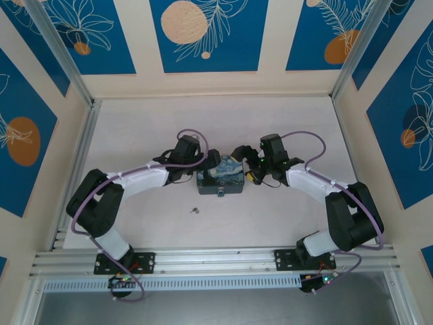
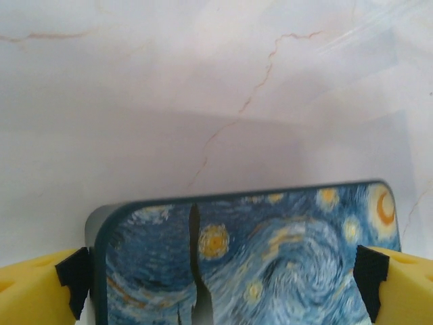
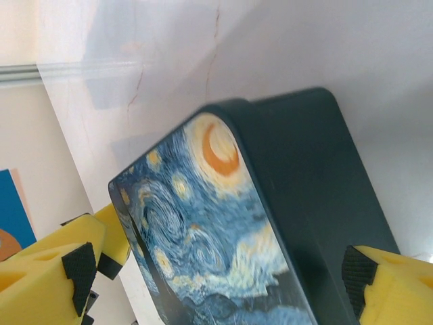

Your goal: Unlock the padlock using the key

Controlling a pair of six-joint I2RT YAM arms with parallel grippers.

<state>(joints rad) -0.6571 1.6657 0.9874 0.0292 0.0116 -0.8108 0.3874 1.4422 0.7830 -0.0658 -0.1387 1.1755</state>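
The dark-blue swirly-print box (image 1: 220, 177) lies mid-table. The tiny padlock (image 1: 220, 193) hangs at the middle of its near side. The small dark key (image 1: 195, 210) lies loose on the table, in front of the box and to its left, away from both grippers. My left gripper (image 1: 207, 168) straddles the box's left end. In the left wrist view the box (image 2: 257, 264) spans the whole gap and touches both black pads (image 2: 73, 277). My right gripper (image 1: 247, 169) stands open around the right end. There the box (image 3: 223, 237) sits askew, with a gap at the left finger (image 3: 47, 271).
The tabletop (image 1: 270, 128) is pale marble-patterned, with walls at the left, right and back. A metal rail (image 1: 216, 261) runs along the near edge by the arm bases. Purple cables (image 1: 193, 135) loop over both arms. There is free table behind the box and at the near left.
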